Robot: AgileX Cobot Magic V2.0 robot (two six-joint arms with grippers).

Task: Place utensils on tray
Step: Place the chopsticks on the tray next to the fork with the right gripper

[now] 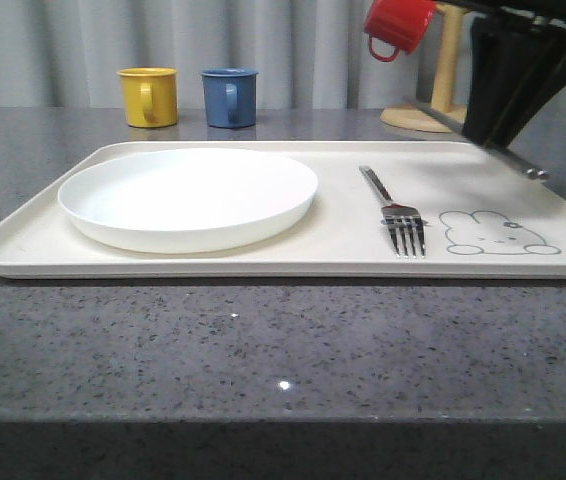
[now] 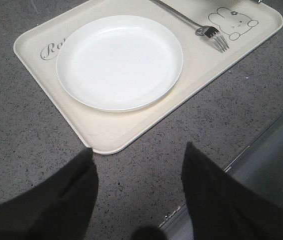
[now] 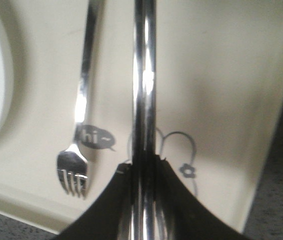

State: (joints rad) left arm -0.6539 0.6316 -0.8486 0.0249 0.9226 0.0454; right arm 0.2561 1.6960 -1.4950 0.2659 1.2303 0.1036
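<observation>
The cream tray (image 1: 263,262) lies across the grey table. A round white plate (image 1: 188,195) sits on its left half. A silver fork (image 1: 393,205) lies right of the plate, tines toward me, beside the rabbit drawing (image 1: 498,233). My right gripper (image 1: 493,125) hovers over the tray's far right and is shut on a pair of metal chopsticks (image 3: 144,90), whose ends (image 1: 523,165) poke out below the fingers. In the right wrist view the chopsticks run above the rabbit drawing, parallel to the fork (image 3: 81,100). My left gripper (image 2: 137,160) is open over bare table just off a near corner of the tray (image 2: 106,135).
A yellow mug (image 1: 149,96) and a blue mug (image 1: 230,97) stand behind the tray at the back left. A red mug (image 1: 397,25) hangs on a wooden stand (image 1: 443,80) at the back right, close to my right arm. The table's front edge (image 2: 241,160) is near the left gripper.
</observation>
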